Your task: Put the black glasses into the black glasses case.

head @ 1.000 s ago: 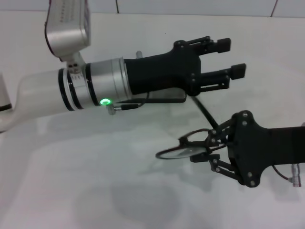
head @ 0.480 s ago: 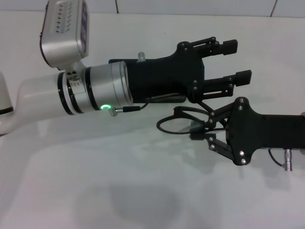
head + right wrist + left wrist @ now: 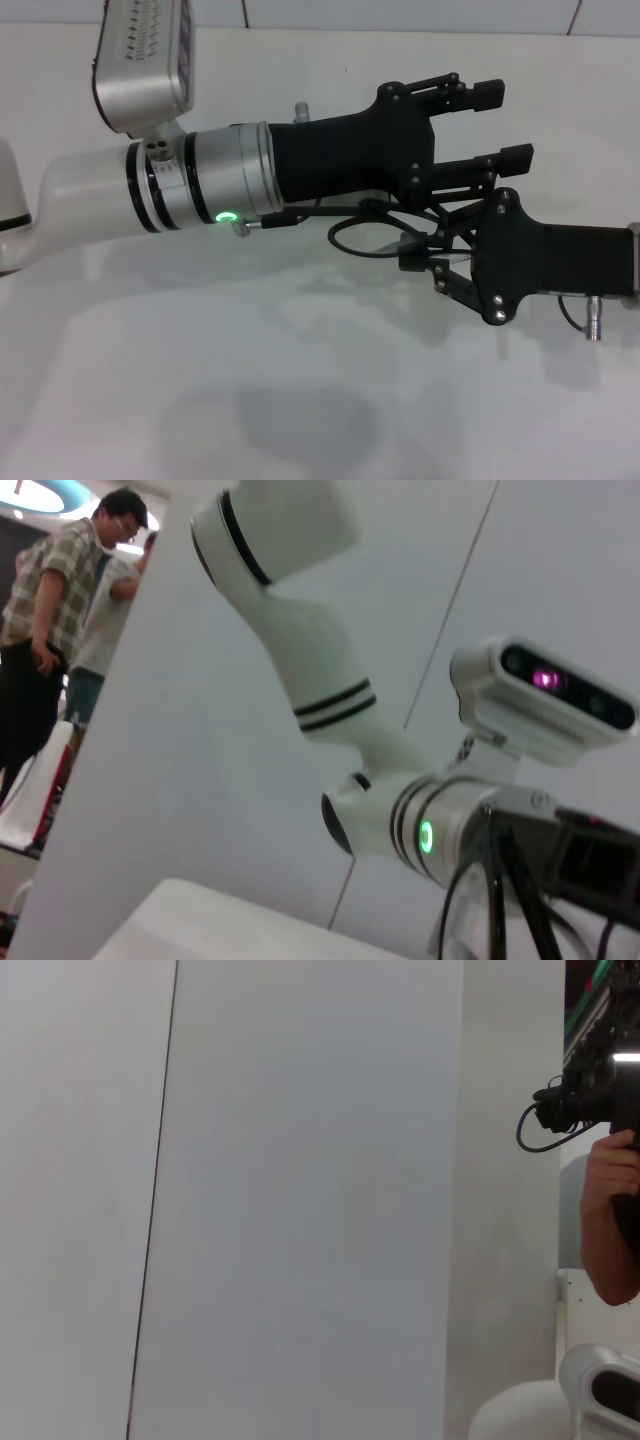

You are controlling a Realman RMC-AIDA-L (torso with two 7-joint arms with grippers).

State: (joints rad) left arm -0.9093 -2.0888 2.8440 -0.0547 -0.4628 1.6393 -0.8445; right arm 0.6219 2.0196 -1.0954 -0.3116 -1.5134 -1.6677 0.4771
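Note:
The black glasses [image 3: 336, 243] hang in the air in my right gripper [image 3: 420, 252], which comes in from the right and is shut on the frame near the lenses. One rounded lens rim sticks out to the left, just under my left gripper [image 3: 500, 125]. The left gripper reaches in from the left above them, its two fingers [image 3: 488, 94] spread apart with nothing between them. In the right wrist view the thin frame [image 3: 497, 880] shows close up in front of the left arm [image 3: 420, 820]. The black glasses case is hidden.
The white table [image 3: 200, 380] lies below both arms. The left wrist view shows a pale wall [image 3: 300, 1200] and a person's hand [image 3: 610, 1210] at the edge. People stand far off in the right wrist view [image 3: 60, 600].
My right gripper has lowered the glasses a little and carried them back, close under the left gripper. The left gripper has shifted slightly right and stays open.

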